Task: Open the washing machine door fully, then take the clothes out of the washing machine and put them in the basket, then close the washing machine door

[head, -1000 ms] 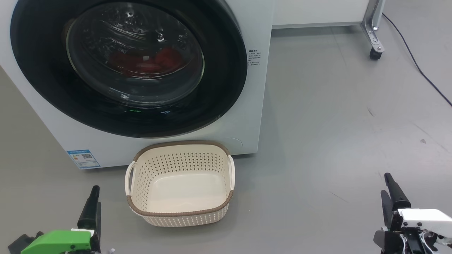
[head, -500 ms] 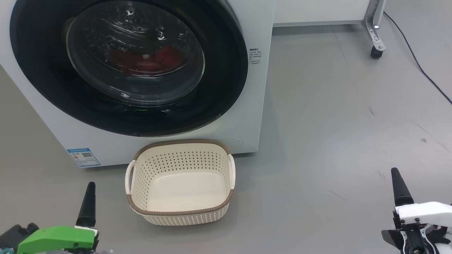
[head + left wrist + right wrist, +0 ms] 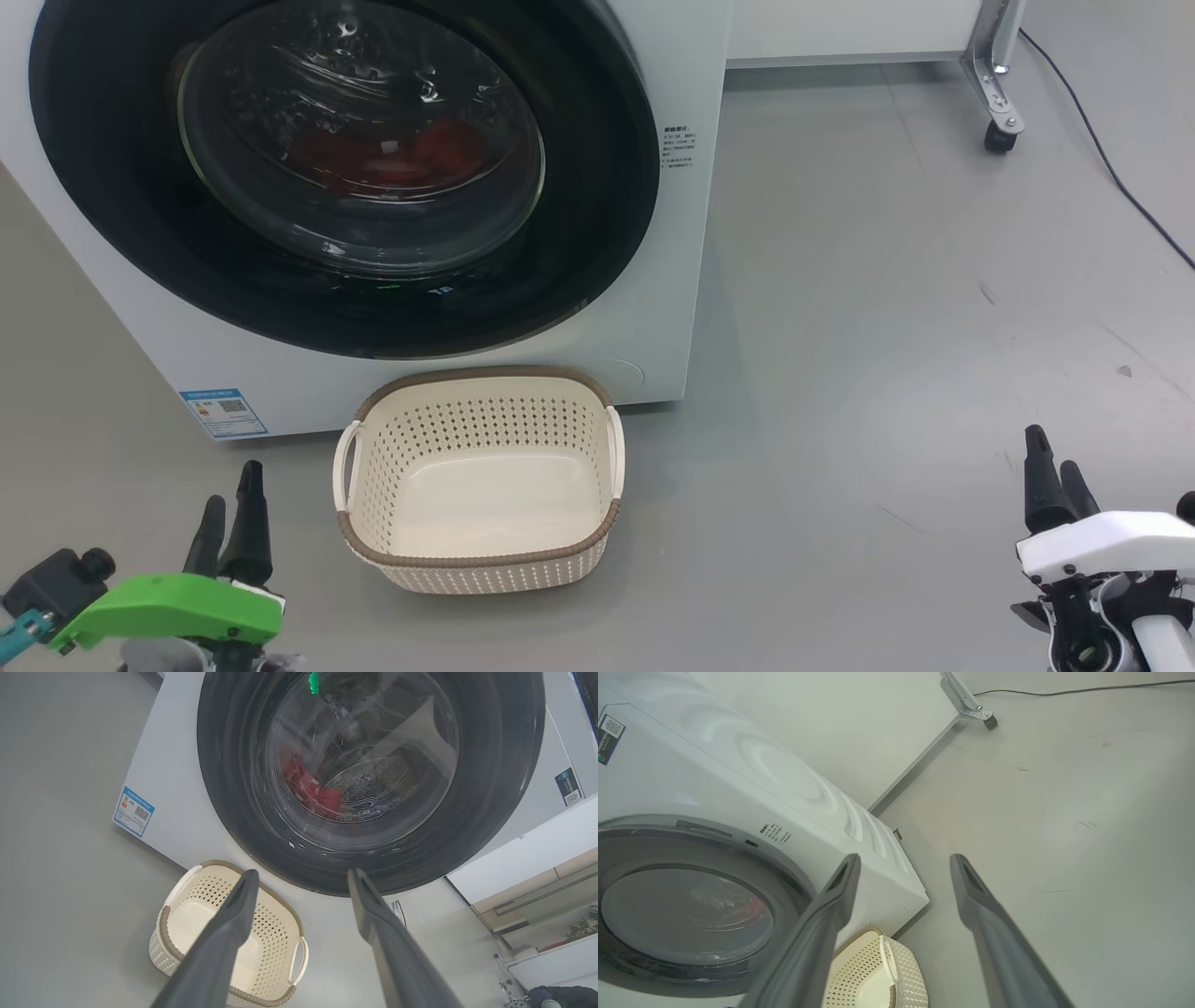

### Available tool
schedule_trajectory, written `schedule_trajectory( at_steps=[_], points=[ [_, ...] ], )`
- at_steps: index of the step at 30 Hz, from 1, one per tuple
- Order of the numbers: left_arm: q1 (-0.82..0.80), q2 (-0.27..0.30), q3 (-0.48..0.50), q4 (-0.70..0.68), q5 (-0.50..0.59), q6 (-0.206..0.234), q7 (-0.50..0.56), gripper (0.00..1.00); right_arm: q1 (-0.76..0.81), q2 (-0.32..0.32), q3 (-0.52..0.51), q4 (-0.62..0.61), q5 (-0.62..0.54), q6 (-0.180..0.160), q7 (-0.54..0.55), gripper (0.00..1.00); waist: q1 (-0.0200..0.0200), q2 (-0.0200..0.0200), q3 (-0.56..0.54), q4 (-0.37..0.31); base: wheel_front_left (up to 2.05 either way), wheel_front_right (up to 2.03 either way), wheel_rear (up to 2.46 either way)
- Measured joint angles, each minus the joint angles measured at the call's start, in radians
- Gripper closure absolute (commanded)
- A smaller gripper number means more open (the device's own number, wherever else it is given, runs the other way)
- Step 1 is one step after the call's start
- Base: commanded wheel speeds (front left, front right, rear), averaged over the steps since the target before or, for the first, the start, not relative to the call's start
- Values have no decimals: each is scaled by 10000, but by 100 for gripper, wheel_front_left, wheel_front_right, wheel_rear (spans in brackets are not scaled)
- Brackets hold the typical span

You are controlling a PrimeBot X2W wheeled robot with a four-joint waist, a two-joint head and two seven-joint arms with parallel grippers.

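The washing machine door (image 3: 347,215) sits shut and flush in the front of the washing machine (image 3: 686,280), so the first step, swinging it fully open, is judged not yet begun. The clothes (image 3: 392,161) are inside the drum, a low red heap seen through the bulging glass. In the left wrist view they (image 3: 310,791) lie at the bottom of the drum against its perforated metal wall. The basket (image 3: 476,375) stands upright on the grey floor (image 3: 887,327) just in front of the machine and directly under the door. That is probably so that garments pulled out have only a short drop into it. Whether its far rim touches the machine's base cannot be told. It holds nothing, and its smooth cream bottom is bare. The left gripper (image 3: 232,485) hangs low to the basket's left with its jaws wide apart and nothing between them. Its wrist view looks up between them at the door. The right gripper (image 3: 1050,450) is well apart from the basket on the right, low over bare floor, its jaws likewise spread and holding nothing. Both seem parked clear, leaving the door room to swing. A blue label (image 3: 222,413) sits at the machine's lower corner, and a printed sticker (image 3: 677,149) is beside the door rim.
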Motion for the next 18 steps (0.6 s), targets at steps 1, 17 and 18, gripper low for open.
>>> schedule_trajectory(
  at_steps=[1,17,18],
  points=[
    [-2,13,-19,-38,226,31,-12,0,0,-2,61,-6,-151,-19,-50,0,0,0,3,5,0,0,0],
    [-3,29,-585,-280,2991,550,-593,0,-5,-46,974,-19,-2523,-516,-587,0,0,0,87,46,0,0,0],
    [-3,29,-616,-288,3095,552,-600,0,-7,-48,1009,-21,-2660,-523,-627,0,0,0,92,46,0,0,0]
  ],
)
